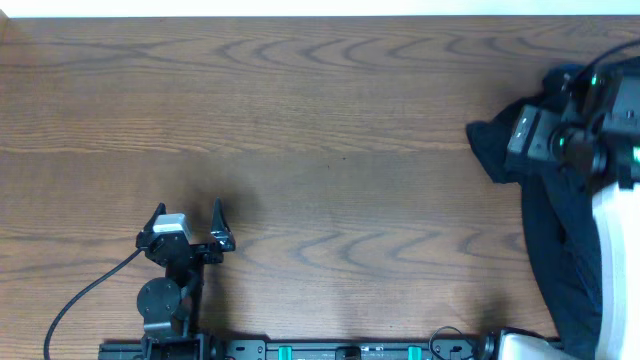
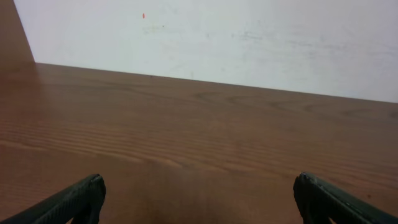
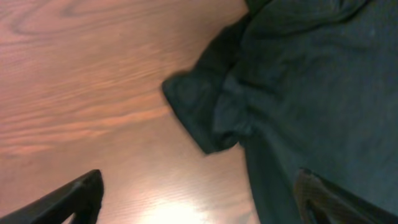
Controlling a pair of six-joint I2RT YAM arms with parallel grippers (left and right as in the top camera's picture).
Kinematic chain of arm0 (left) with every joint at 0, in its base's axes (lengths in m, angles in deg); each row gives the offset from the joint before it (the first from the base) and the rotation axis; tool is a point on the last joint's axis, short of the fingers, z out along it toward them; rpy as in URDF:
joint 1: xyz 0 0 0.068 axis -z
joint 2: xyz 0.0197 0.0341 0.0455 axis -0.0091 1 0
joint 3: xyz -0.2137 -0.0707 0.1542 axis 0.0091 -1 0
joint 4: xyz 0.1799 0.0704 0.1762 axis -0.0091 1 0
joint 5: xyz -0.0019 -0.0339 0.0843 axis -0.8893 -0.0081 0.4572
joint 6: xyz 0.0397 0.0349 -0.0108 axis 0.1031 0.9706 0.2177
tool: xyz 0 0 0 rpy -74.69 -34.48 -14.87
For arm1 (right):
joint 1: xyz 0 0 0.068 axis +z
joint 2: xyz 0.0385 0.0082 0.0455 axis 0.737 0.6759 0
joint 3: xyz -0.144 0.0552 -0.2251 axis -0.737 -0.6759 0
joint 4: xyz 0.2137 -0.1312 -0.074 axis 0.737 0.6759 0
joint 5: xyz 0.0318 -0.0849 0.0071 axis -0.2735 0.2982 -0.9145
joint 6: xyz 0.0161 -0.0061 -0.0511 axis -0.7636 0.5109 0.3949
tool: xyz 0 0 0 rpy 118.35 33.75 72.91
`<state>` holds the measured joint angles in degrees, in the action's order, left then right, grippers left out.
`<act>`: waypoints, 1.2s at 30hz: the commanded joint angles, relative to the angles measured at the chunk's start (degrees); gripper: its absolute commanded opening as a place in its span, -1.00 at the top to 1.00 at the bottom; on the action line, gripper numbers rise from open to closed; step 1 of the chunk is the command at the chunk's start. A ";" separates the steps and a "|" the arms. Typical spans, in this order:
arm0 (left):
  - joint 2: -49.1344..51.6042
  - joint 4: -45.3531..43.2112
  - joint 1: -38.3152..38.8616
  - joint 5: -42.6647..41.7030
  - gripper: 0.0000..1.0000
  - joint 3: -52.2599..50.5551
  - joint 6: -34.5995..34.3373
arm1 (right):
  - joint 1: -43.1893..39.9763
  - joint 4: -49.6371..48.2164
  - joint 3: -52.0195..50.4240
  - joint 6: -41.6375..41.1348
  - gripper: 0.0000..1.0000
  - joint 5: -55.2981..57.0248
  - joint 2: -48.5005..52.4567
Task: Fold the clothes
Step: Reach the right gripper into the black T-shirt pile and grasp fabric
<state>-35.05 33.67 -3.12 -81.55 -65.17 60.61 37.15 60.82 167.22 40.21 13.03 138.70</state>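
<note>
The clothes (image 1: 560, 230) are a crumpled dark navy-black heap at the table's right edge, running down toward the front. One folded sleeve or corner (image 3: 205, 112) sticks out onto bare wood. My right gripper (image 3: 199, 193) hangs open above the heap's left border. Its left finger (image 3: 87, 193) is over bare table and its right finger (image 3: 317, 196) is over the cloth, with nothing held. In the overhead view the right arm (image 1: 560, 135) covers part of the heap. Far from the cloth, my left gripper (image 1: 188, 214) stands open and empty at the front left (image 2: 199, 199).
The wooden table (image 1: 320, 130) stretches wide between the two arms. A white wall (image 2: 249, 37) borders its far edge. A black cable (image 1: 80, 300) trails from the left arm's wrist, and a mounting rail (image 1: 330, 350) runs along the front edge.
</note>
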 commanded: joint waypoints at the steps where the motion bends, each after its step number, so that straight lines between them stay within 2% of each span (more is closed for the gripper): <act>1: -0.35 1.97 0.24 -0.68 -0.96 -0.87 0.55 | -3.34 -0.35 1.07 3.10 -0.62 0.83 5.16; 4: -0.35 1.97 0.24 -0.68 -0.96 -0.87 0.55 | -6.40 -0.37 1.07 4.92 -0.18 -3.89 10.08; 5: -0.35 1.97 0.24 -0.68 -0.96 -0.87 0.55 | -7.23 -0.57 1.07 6.49 -0.11 -6.29 11.52; 8: -0.35 1.97 0.24 -0.68 -0.96 -0.87 0.55 | -9.86 -1.66 1.07 10.05 -0.08 -12.11 16.06; 11: -0.35 1.97 0.24 -0.68 -0.96 -0.87 0.55 | -12.35 -3.17 1.07 10.62 0.06 -14.03 20.59; 16: -0.35 1.97 0.24 -0.68 -0.96 -0.87 0.55 | -14.60 -6.56 1.07 11.15 0.01 -19.63 26.75; 27: -0.35 1.97 0.24 -0.68 -0.96 -0.87 0.55 | -14.47 -10.54 1.05 11.47 -0.01 -20.72 34.62; 36: -0.35 1.99 0.24 -0.68 -0.96 -0.87 0.55 | -14.25 -13.44 1.05 11.43 0.12 -22.10 36.37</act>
<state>-35.05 33.69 -3.12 -81.55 -65.17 60.61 22.55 47.84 167.38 50.92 -7.32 174.39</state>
